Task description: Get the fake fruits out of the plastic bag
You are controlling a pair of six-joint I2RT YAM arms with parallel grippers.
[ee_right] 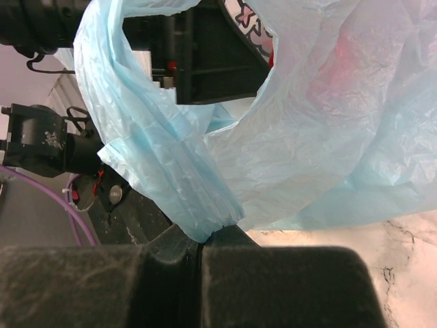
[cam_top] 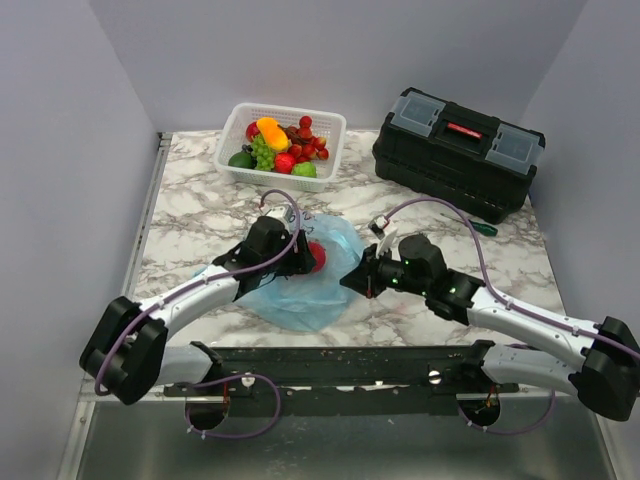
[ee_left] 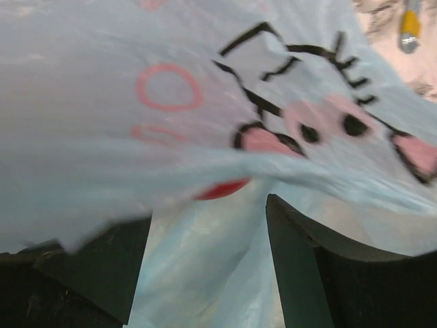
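Nearest from above, my arms (cam_top: pixel 195 290) meet over the thin light-blue translucent plastic bag (cam_top: pixel 300 297) on the marble worktop (cam_top: pixel 190 215), a red plastic fruit (cam_top: pixel 318 257) showing inside.

Left wrist: my left hand (ee_left: pixel 208 219) stands apart, film draped across.

Right wrist: my right hand (ee_right: pixel 203 239) is clamped on the bag's edge.

I judge this the extraction; next, slip under the film and close on the fruit alone.

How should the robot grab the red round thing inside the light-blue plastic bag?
The glossy red plastic fruit lies inside the thin light-blue plastic bag, film draped over it, only a sliver showing to the open left gripper. So probably pinch its round sides, coming low from the left through the bag's mouth, not from above. The right gripper pinches the bag's edge.
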